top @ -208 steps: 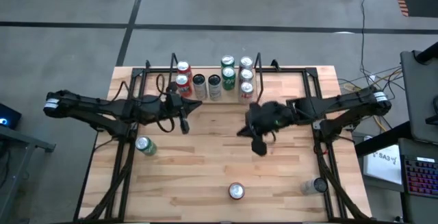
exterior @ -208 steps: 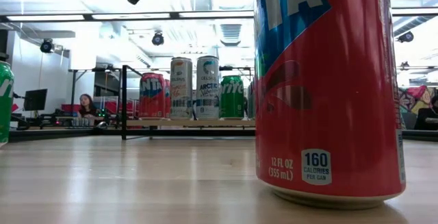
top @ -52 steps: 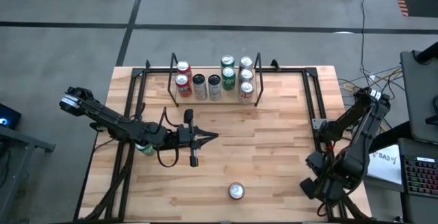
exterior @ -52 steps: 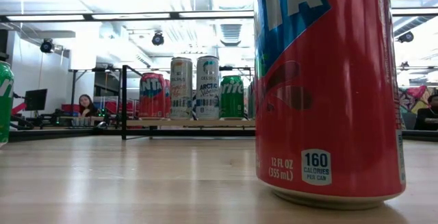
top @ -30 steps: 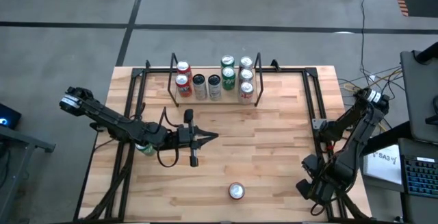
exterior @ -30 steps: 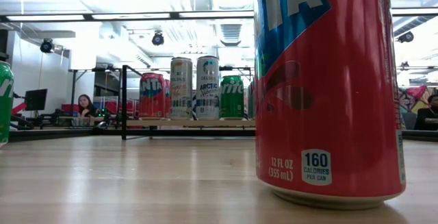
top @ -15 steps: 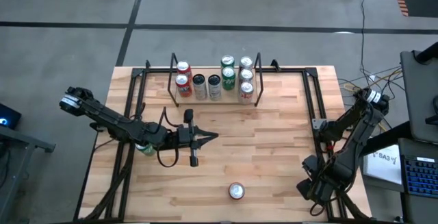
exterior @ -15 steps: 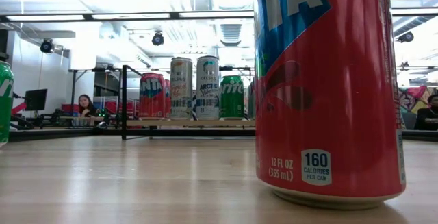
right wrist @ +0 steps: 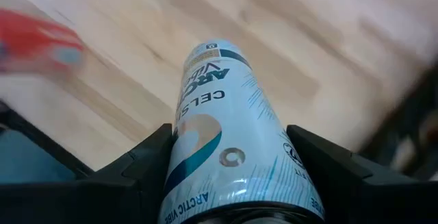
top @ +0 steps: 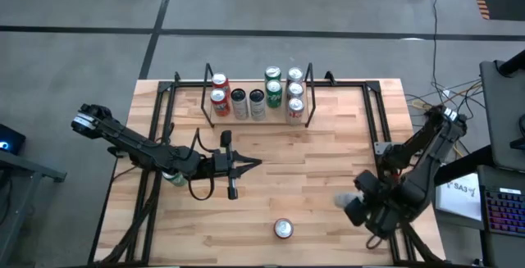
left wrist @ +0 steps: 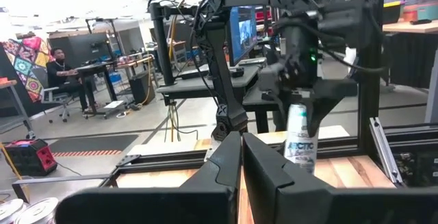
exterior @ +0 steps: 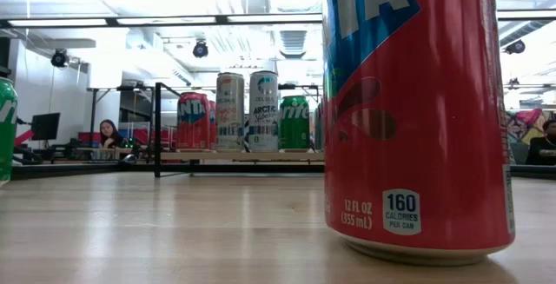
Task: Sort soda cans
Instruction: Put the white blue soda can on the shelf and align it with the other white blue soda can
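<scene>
From above, my right gripper [top: 351,209] is over the near right part of the table [top: 328,149], while my left gripper [top: 253,165] waits mid-table, pinched shut, and sorted soda cans [top: 256,97] stand in the far rack. Level with the tabletop, a red can [exterior: 415,115] stands close. Past my right wrist, both fingers [right wrist: 140,172] clamp a silver-white can [right wrist: 231,162].
</scene>
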